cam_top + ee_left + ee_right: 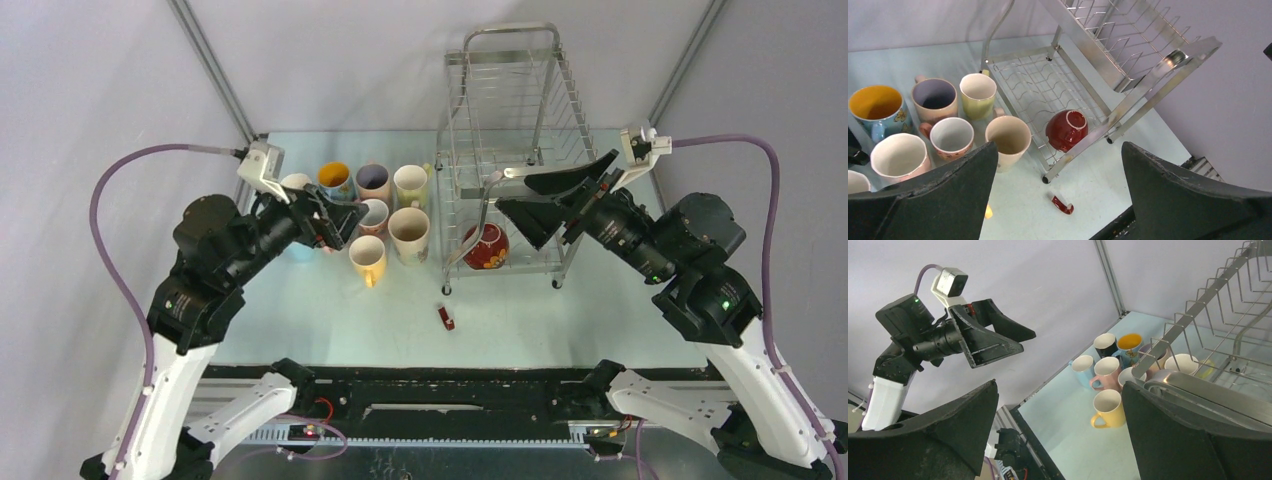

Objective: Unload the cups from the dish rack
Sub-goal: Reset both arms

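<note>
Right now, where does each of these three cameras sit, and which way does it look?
Top external: above and behind the arms, looking down on the table; left arm and right arm show.
Left wrist: on the left arm, facing the dish rack and its dark red mug; open left pincer shows.
Right wrist: on the right arm, facing across the standing mugs toward the left arm; open right pincer shows.
Shared: all three see the dish rack and mugs.
</note>
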Robot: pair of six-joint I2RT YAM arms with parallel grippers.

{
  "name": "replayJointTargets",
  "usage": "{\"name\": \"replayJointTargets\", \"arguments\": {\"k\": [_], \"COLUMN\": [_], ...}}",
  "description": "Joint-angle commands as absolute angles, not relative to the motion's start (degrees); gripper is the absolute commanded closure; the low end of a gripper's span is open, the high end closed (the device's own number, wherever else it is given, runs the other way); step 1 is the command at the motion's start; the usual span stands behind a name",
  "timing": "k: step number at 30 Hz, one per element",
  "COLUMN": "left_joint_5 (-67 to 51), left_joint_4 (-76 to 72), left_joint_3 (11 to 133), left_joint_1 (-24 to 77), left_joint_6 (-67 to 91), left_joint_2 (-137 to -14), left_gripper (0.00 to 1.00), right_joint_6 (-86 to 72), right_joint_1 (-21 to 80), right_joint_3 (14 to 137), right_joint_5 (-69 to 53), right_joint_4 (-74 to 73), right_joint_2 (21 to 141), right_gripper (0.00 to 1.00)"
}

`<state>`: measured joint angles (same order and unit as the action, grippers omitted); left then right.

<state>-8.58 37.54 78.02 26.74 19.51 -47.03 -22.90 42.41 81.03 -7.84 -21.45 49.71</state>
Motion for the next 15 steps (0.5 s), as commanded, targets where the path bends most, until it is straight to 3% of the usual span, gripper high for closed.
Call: {"name": "replayJointTargets", "arguments": {"k": [1,15], "left_joint_5": [-5.78,-6.93], "left_joint_4": [35.64,34.80], "left_joint_3": [80.13,79.09], "left_joint_1": [26.99,26.98], "left_joint_6": [20.04,20.29], "left_joint_2": [-45.82,-45.77], "left_gripper": [0.00,0.00], "right_joint_6": [-21.44,-21.40], "right_joint_1": [42.89,42.89], "right_joint_3": [80.79,80.61], "right_joint_5": [-8.11,-8.17], "right_joint_4": [-19.29,-19.69], "right_joint_2": [49.48,49.59], "right_gripper": [0.00,0.00]}}
